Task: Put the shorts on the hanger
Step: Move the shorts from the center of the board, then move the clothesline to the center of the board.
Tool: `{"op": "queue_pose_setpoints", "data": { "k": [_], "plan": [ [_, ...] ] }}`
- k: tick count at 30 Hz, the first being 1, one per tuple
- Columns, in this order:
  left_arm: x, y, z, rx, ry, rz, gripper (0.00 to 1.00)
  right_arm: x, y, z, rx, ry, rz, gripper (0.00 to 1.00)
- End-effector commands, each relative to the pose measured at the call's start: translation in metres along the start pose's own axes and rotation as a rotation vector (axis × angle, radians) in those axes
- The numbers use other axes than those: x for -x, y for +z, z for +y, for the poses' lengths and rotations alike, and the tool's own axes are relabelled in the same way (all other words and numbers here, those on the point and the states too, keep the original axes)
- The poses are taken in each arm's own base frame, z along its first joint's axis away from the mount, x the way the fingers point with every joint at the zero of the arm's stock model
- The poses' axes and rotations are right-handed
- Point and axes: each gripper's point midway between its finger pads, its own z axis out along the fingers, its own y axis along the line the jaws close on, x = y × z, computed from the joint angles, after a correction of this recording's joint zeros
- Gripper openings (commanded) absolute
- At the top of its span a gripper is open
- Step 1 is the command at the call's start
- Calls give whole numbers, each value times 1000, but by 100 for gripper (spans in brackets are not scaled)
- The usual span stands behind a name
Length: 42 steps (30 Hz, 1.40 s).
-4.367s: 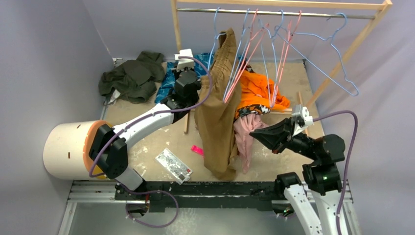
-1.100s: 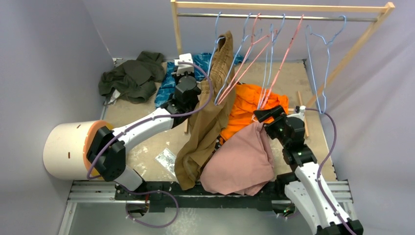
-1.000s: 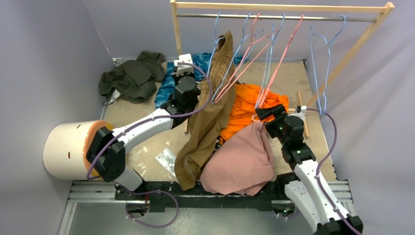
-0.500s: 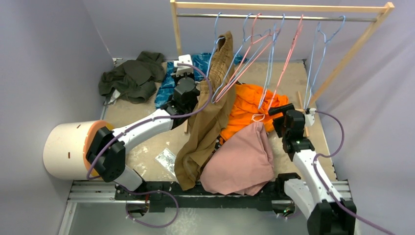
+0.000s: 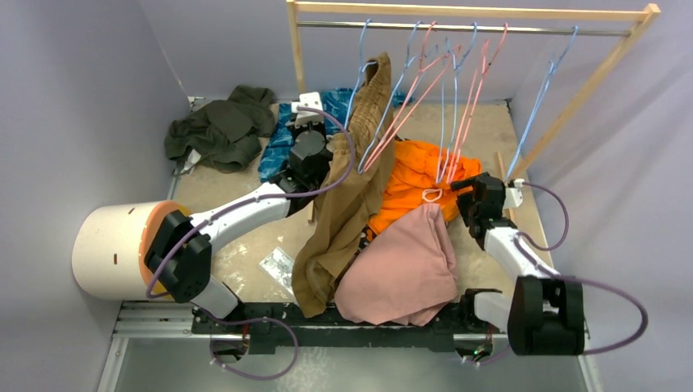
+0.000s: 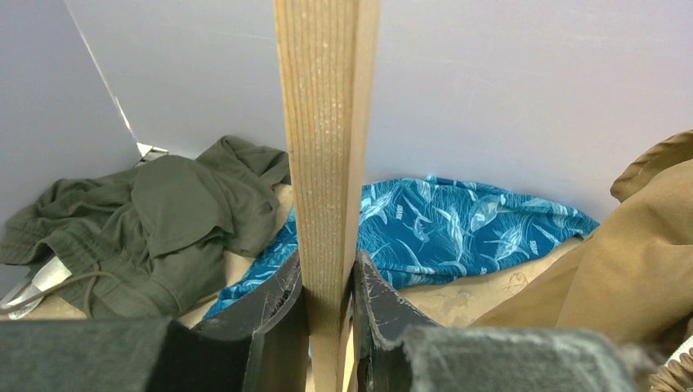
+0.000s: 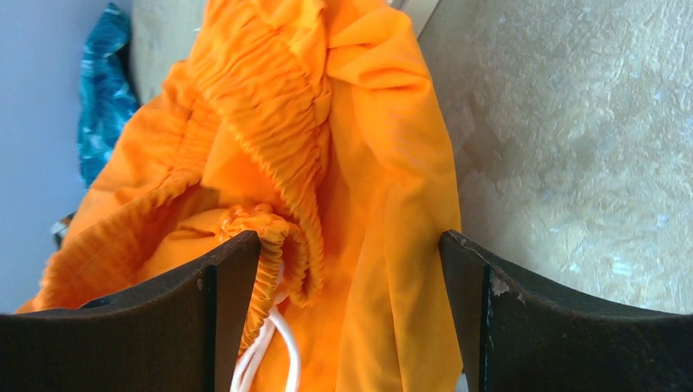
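The dusty-pink shorts [image 5: 400, 273] lie spread at the table's near edge, beside the hanging tan shorts [image 5: 343, 220]. No gripper holds them. The light-blue hanger [image 5: 540, 100] hangs at the right end of the rail, seen almost edge-on. My right gripper [image 5: 458, 194] is open just past the pink shorts' upper corner. In the right wrist view its jaws [image 7: 351, 245] straddle the bright orange garment [image 7: 327, 163] and its white drawstring [image 7: 266, 351]. My left gripper [image 6: 327, 278] is shut on the rack's wooden post [image 6: 327, 147].
Several blue and pink wire hangers [image 5: 445, 90] crowd the rail's middle. An olive garment [image 5: 221, 126] and a blue patterned one [image 6: 458, 233] lie at the back left. A white drum [image 5: 110, 249] stands at the left. A packet [image 5: 278, 265] lies on the table.
The pink shorts went from hanging by the tan shorts to lying spread at the front. My right gripper drew back to the right, off them. The right-end blue hanger swung.
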Motion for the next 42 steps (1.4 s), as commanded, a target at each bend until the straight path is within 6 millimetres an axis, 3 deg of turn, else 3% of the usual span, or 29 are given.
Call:
{"op": "queue_pose_setpoints", "data": {
  "k": [1, 8, 14, 29, 36, 42],
  "plan": [
    [-45, 1, -10, -23, 115, 71, 0, 16, 21, 19, 23, 2, -60, 83],
    [-44, 10, -22, -35, 97, 43, 0, 11, 47, 24, 37, -6, -49, 62],
    [-51, 25, -42, -63, 72, 42, 0, 17, 64, 39, 62, 0, -62, 55],
    [-71, 68, -67, -49, 74, 49, 0, 30, 114, 82, 85, -53, -40, 52],
    [-75, 81, -78, -49, 88, 47, 0, 23, 127, 103, 156, -83, 19, 52],
    [-80, 93, -88, -52, 99, 48, 0, 31, 131, 124, 201, -129, 26, 51]
  ]
}}
